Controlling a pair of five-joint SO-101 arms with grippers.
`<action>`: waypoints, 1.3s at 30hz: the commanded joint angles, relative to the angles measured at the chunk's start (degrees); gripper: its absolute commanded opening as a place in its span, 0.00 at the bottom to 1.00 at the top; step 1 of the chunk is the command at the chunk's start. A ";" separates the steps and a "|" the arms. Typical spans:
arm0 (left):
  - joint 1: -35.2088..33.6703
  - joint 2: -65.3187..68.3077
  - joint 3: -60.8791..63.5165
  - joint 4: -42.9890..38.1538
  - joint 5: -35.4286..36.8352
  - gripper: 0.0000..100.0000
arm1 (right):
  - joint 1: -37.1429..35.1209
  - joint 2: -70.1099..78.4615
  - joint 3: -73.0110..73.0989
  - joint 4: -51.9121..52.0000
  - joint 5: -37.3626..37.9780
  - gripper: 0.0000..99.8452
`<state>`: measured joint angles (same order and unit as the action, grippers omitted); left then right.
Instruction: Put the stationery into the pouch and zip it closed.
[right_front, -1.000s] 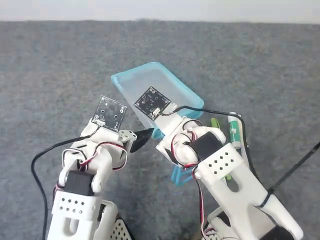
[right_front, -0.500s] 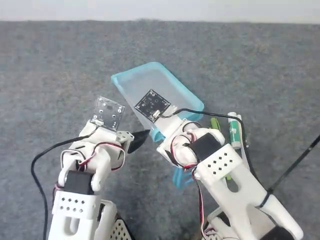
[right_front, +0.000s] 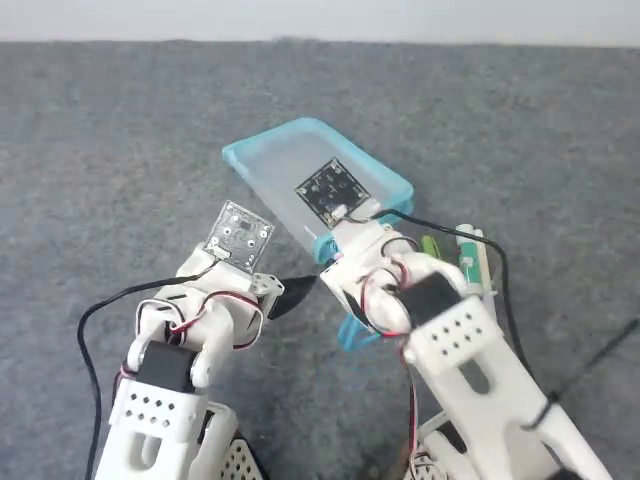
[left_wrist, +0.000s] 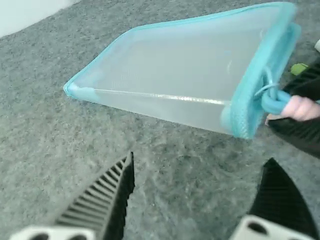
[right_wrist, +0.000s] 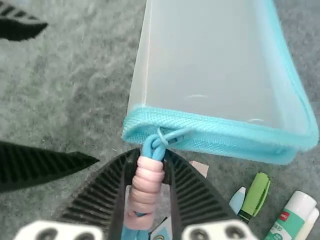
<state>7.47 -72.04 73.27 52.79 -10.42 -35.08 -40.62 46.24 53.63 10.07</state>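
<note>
The pouch (right_front: 290, 165) is translucent with a teal zip edge and lies tilted on the grey carpet; it also shows as the pouch (left_wrist: 200, 75) and the pouch (right_wrist: 215, 60). My right gripper (right_wrist: 149, 157) is shut on the pink zipper pull (right_wrist: 146, 182) at the pouch's near corner. My left gripper (left_wrist: 197, 195) stands open just short of the pouch's long side, nothing between its fingers; its black tip (right_front: 290, 296) lies beside the right arm. A green marker (right_front: 432, 247), a glue stick (right_front: 467, 262) and a white pen (right_front: 485, 268) lie right of the pouch.
Grey carpet (right_front: 120, 150) covers the table, with open floor left of and behind the pouch. The right arm's body (right_front: 450, 330) partly covers the stationery. A black cable (right_front: 500, 290) loops over the stationery.
The right arm has pushed forward with the pull, and the pouch has shifted slightly with it. The left gripper has moved right, closer to the pouch.
</note>
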 joint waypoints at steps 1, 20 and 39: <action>0.35 -0.18 -0.48 -1.05 -0.62 0.37 | -0.48 -6.99 0.70 -1.45 -0.44 0.01; -0.97 -0.18 -2.77 -2.64 3.69 0.37 | -4.26 -6.90 1.85 0.66 1.85 0.01; -1.93 0.35 1.45 -8.53 3.52 0.37 | -7.34 -5.93 -0.62 5.05 4.13 0.01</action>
<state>6.24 -71.96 75.21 46.20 -7.25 -42.37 -43.25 48.79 56.44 12.53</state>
